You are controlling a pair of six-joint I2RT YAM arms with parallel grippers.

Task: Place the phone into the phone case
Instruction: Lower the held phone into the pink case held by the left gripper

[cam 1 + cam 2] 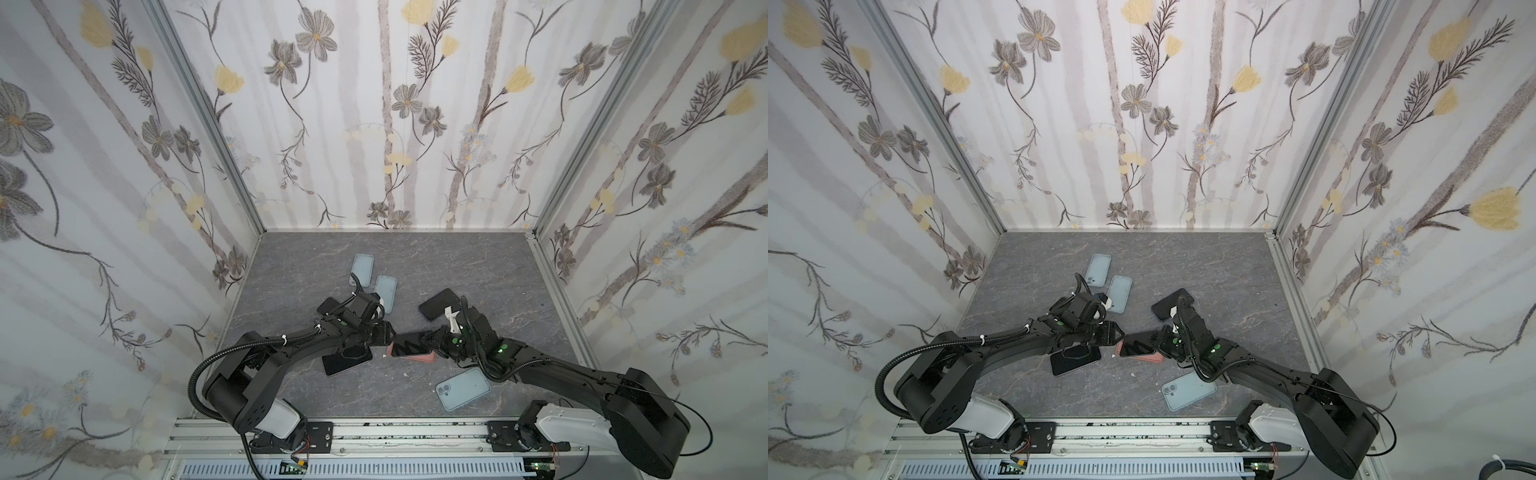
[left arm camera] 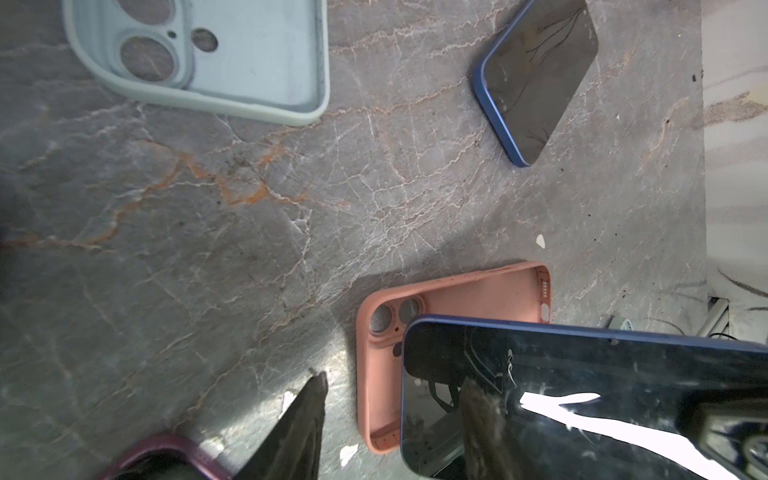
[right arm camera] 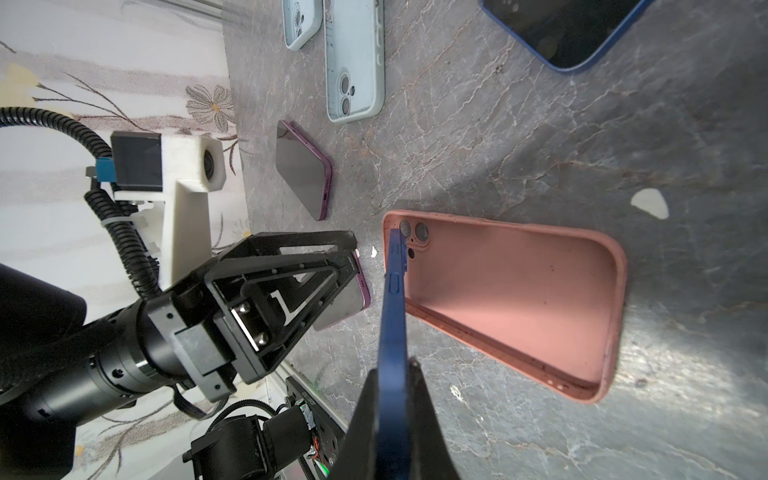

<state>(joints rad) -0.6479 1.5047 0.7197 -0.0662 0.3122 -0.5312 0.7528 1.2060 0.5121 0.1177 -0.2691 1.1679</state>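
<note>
- Grey marbled tabletop (image 1: 457, 266), boxed in by walls (image 1: 374, 104) papered with grey and yellow flowers; both arms meet near its middle.
- The right gripper (image 3: 395, 368) is clamped on the blue phone (image 3: 392, 311), one finger on each face, and holds it off the table.
- From the right wrist camera the blue phone shows edge-on, its free end at the camera-hole corner of the pink case (image 3: 519, 299). I can't tell whether that end touches the rim.
- The pink case lies flat on the table, hollow side up, with nothing seated in it. In both top views it sits under the tilted phone, between the two arms.
- The left gripper (image 3: 354, 249) hovers just beside the phone's free end with its fingers apart, gripping nothing. A narrow gap separates it from the phone in the right wrist view.
- A purple phone (image 3: 303, 178) lies screen up beyond the left gripper, and another one is partly hidden beneath that gripper.
- Two pale blue cases (image 1: 363, 270) lie side by side towards the back wall, and a third sits near the front rail by the right arm.
- A second blue phone (image 1: 440, 303) rests screen up behind the right gripper.
- A small white chip (image 3: 650, 203) lies on the table near the pink case.
</note>
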